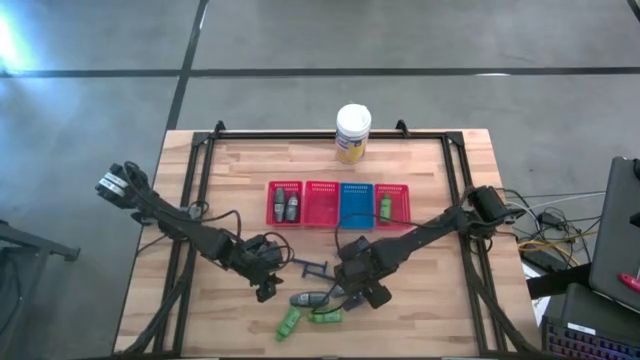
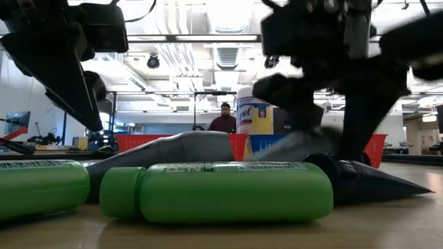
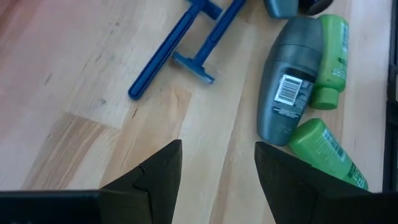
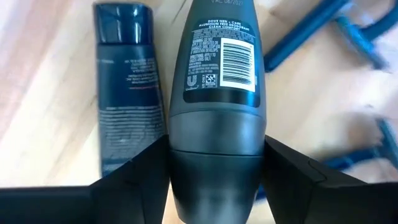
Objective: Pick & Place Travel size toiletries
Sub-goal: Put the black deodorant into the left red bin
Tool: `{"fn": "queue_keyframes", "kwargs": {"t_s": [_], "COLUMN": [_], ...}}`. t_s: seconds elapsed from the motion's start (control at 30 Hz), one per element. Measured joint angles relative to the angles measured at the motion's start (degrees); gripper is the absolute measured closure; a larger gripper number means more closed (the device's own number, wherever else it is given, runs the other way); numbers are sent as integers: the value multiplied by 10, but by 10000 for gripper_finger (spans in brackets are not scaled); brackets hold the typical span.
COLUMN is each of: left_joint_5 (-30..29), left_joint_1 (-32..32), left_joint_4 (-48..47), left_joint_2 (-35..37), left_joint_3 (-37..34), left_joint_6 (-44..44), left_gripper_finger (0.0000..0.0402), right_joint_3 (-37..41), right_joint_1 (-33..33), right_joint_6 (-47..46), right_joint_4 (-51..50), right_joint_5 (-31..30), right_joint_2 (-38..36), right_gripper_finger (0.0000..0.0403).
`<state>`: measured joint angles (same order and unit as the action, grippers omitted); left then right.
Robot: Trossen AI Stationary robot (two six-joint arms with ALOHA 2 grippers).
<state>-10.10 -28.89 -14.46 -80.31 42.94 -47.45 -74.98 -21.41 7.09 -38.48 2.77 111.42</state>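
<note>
Between my right end effector (image 4: 214, 180) fingers sits a grey oval deodorant tube (image 4: 217, 93), gripped for lifting; my left end effector (image 3: 217, 180) hovers open.

Canister (image 1: 353, 133) behind 4 baskets (image 1: 338, 204)

A robotics lab: wooden workbench (image 1: 420, 300) on concrete floor (image 1: 300, 40), cabled electronics (image 1: 590, 320) alongside (person (image 2: 223, 119) behind)

White canister (image 1: 353, 133); baskets (image 1: 338, 204); table (image 1: 240, 170).
</note>
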Motion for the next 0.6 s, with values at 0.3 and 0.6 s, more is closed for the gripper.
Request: {"fn": "queue_keyframes", "kwargs": {"t_s": [0.3, 0.6], "left_joint_5": [-13, -35], "left_joint_1": [0, -4], "left_joint_4": [10, 23], "left_joint_2": [-1, -4], "left_joint_3": [26, 147], "left_joint_6": [108, 520], "left_gripper_finger": [196, 196], "right_joint_3": [-4, -3], "right_joint_1": [39, 130], "right_joint_6": [-112, -274], "right_joint_4": [-45, -41], "right_joint_5": [44, 267], "right_joint_2": [-82, -154], "right_gripper_finger": [206, 203]}}
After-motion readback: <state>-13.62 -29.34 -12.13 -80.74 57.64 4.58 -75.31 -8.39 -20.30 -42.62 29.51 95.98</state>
